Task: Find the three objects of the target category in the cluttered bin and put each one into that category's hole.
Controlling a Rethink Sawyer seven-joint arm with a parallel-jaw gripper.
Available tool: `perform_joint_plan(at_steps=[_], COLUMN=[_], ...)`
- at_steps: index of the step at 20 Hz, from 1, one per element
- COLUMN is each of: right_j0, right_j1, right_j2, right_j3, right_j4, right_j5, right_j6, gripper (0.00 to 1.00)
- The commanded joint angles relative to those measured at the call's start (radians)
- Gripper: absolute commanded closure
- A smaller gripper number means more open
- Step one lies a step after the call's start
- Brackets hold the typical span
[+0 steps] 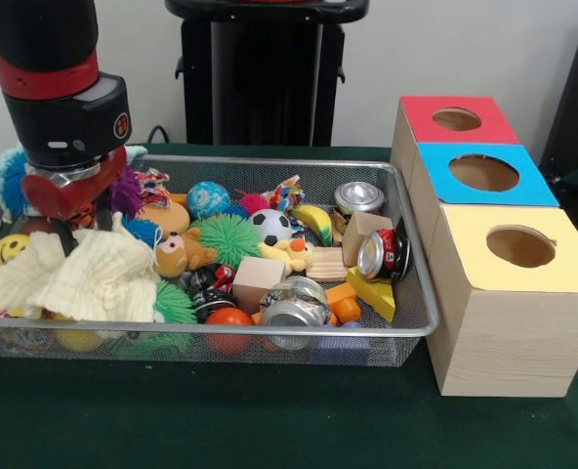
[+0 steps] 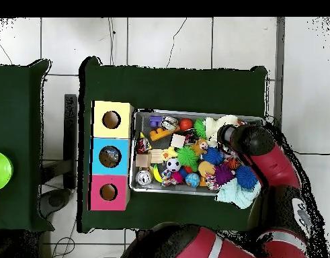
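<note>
While arm [image 1: 60, 93] low over bin [image 1: 406, 327], three holed boxes [image 1: 509, 283]

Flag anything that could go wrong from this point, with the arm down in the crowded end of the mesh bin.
1. The end effector sits low among the soft toys, tips hidden; it might grab the cream knitted cloth or the purple fuzzy ball along with its target.
2. The silver crushed can rests against the wire mesh bin's near wall; stirring the pile could push it out.
3. The yellow-topped wooden box stands at the opposite end, so a long carry risks a drop.
</note>
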Motion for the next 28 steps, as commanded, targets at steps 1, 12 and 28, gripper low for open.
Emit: perform_joint_plan(at_steps=[1,12,28], right_j0=[0.007,0.017,-0.001], right_j1=[0.021,0.036,0.033], right_j2=[0.055,0.039,0.033], right_j3=[0.029,0.006,0.007], right_j4=[0.018,0.010,-0.006], right_j5=[0.027,0.035,0.034], right_j6=[0.144,0.153,0.114], gripper=[0.00,0.00,0.00])
